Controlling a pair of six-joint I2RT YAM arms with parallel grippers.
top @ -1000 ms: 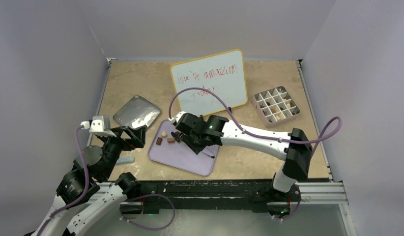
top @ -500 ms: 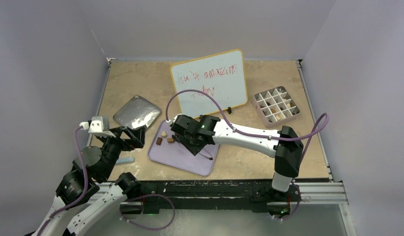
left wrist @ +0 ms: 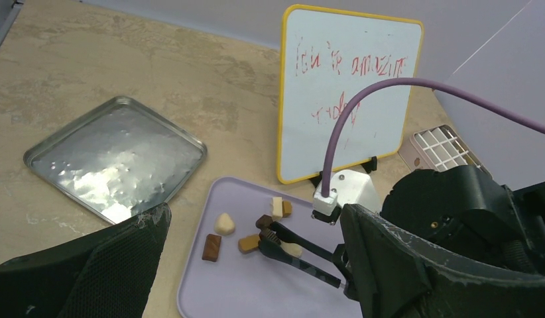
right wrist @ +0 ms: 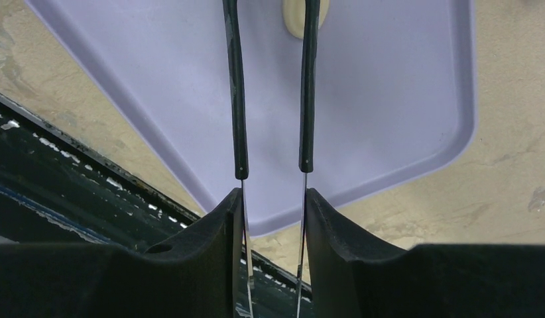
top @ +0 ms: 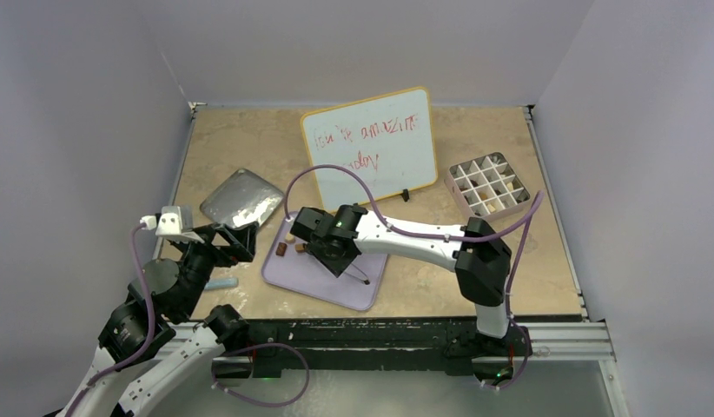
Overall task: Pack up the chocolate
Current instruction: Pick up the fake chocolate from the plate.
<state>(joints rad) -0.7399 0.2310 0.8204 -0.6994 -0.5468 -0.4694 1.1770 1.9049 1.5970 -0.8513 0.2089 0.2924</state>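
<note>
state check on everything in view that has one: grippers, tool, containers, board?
left gripper: open, empty.
right gripper: shut on the tweezers.
tweezers: tips apart, over the lavender tray.
cream piece: on the tray under one tweezer arm, not pinched.
loose chocolate: several pieces lying on the tray.
gridded box: open, few cells filled.
whiteboard: upright on stand.
metal tray: flat on table.

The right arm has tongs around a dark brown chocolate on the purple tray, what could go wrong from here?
One: the tongs only straddle the small dark brown piece, so it may squirt out when squeezed. Two: the tan piece and cream piece lie right by the tongs and could get knocked. Three: the box sits far across the table, so the piece might drop on the way.
</note>
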